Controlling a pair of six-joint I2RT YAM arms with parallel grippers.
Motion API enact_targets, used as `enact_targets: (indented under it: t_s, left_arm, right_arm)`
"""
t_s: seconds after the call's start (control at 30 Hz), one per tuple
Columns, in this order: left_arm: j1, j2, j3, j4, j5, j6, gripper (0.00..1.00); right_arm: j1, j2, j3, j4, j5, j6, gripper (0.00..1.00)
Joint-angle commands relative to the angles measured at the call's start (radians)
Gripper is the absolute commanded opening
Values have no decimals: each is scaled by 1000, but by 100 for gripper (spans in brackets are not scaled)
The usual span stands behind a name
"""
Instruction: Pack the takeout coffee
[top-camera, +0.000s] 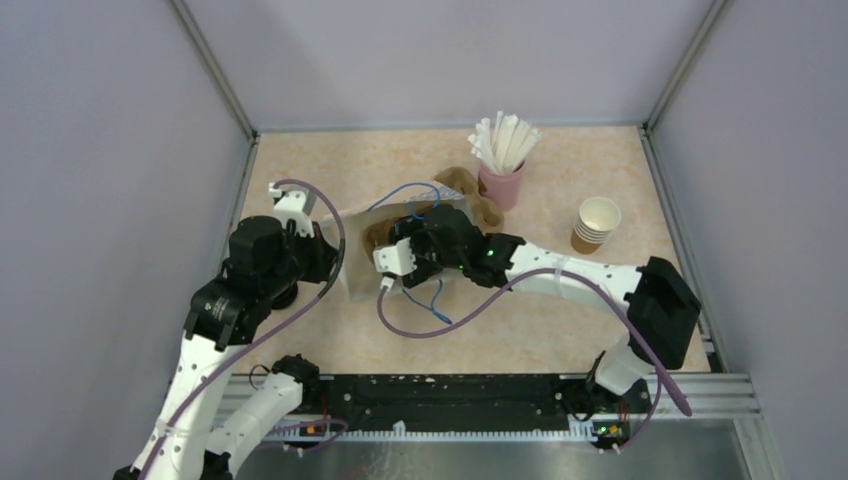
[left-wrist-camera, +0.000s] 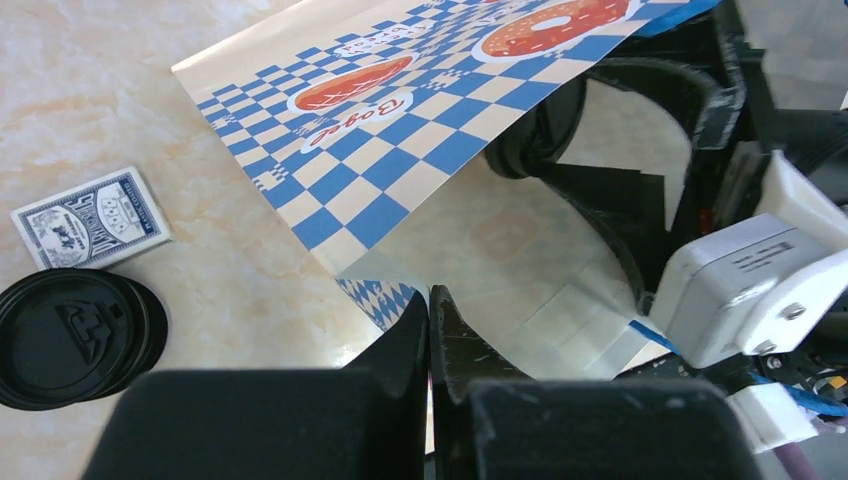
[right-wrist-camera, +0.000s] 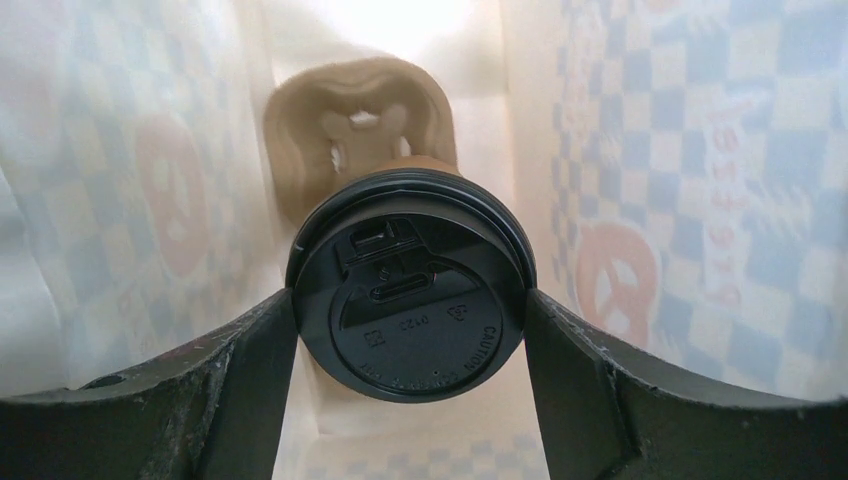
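Coffee (right-wrist-camera: 410, 280) is inside the bag (left-wrist-camera: 400, 150). Your right fingers (right-wrist-camera: 235, 390) are clamped on its lid (right-wrist-camera: 430, 340), left fingers (left-wrist-camera: 398, 352) pinched shut on the bag's rim. Remaining: seat in carrier (right-wrist-camera: 350, 130), release.

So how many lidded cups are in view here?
1. The takeout coffee sits inside the checkered bag, held between the right gripper's fingers. The stacked cups by the straws are lidless; more could hide in the bag.

Bright, even light; rt wrist view backlit, hazy.
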Motion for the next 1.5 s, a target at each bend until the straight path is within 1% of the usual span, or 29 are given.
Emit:
enact_targets:
  t_s: [0.0,0.1,0.5,0.7,0.9,1.03,1.17,1.33,1.47]
  left_arm:
    - [-2,-17,-9,27,15,-10,0]
    - [-1,-19,-11,19,13,-8,0]
    - [-2,1,-17,30,25,-14,0]
    - [-1,5,-25,42,30,-20,0]
    - [-1,8,-31,38,41,-16,0]
    - [-2,2,-37,28,37,-20,0]
    - [-1,0,-38,23,36,-19,0]
    - [-2,2,-41,31,38,-36,0]
    - [-2,9,-36,34,35,-42,0]
  right_arm:
    - [-4,61,80,-9,-155,-28,59]
    - [4,98,112,-50,-177,-56,59]
    - [9,159,151,-12,-179,-117,58]
    - [21,180,189,-89,-192,-187,60]
    - [43,225,208,-101,-133,-220,61]
    - [45,255,232,-129,-77,-204,61]
    - [47,254,210,-68,-10,-206,59]
    - [46,243,197,3,-9,-194,57]
    - [54,244,209,2,15,-214,57]
